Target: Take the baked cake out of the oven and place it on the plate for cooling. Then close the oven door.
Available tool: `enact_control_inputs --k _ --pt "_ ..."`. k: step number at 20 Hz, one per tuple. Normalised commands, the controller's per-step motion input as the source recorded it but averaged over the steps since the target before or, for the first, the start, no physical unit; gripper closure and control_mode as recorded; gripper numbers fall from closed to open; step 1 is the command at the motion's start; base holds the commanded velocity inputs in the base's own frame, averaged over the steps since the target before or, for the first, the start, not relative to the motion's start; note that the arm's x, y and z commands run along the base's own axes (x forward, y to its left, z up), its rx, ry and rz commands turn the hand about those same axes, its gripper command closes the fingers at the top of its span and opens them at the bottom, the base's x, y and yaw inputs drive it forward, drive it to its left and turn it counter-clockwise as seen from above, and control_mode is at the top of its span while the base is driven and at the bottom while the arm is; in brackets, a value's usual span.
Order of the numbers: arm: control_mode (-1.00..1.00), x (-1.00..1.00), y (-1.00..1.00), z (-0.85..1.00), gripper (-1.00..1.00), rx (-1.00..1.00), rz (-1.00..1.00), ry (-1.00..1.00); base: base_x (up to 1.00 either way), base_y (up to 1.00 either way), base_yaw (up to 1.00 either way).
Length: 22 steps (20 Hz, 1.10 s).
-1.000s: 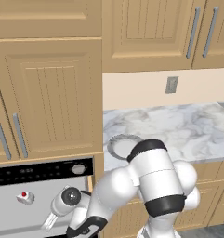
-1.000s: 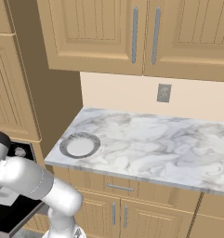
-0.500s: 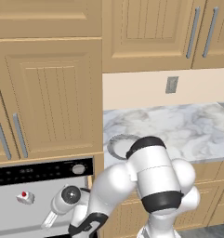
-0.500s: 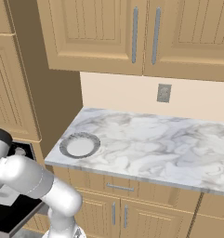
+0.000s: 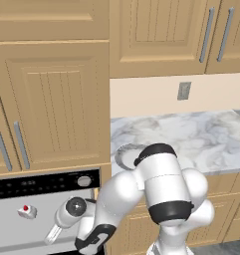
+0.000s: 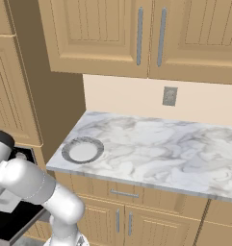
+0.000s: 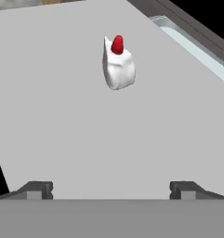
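None of the task's steps is finished: the baked cake [image 7: 118,65] sits on a plain grey surface inside the oven [image 5: 42,214], untouched, with the hand [image 7: 111,190] spread wide and well short of it. The plate [image 6: 83,150] waits bare near the left front corner of the marble tabletop [image 6: 161,149]. Lifting, carrying, setting down and shutting the door all remain. Around the cake the grey surface is open on every side; a raised pale edge [image 7: 192,44] runs along one side, apart from it. The plate lies close to the tabletop's left and front edges, so placement wants care.
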Motion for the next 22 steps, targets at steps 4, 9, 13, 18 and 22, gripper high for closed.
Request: enact_control_inputs --k 4,9,13,18,22 --pt "-1.00 0.03 0.08 0.00 -1.00 0.00 0.00 0.02 0.00 0.00 0.00" --pt "-1.00 0.03 0.09 0.00 -1.00 0.00 0.00 0.03 0.00 0.00 0.00" --pt "-1.00 0.03 0.00 0.00 -1.00 0.00 0.00 0.01 0.00 0.00 0.00" --pt "-1.00 0.06 0.00 -0.02 -1.00 0.00 0.00 0.02 0.00 0.00 0.00" --pt "-1.00 0.04 0.00 -0.05 -1.00 0.00 0.00 0.01 0.00 0.00 0.00"
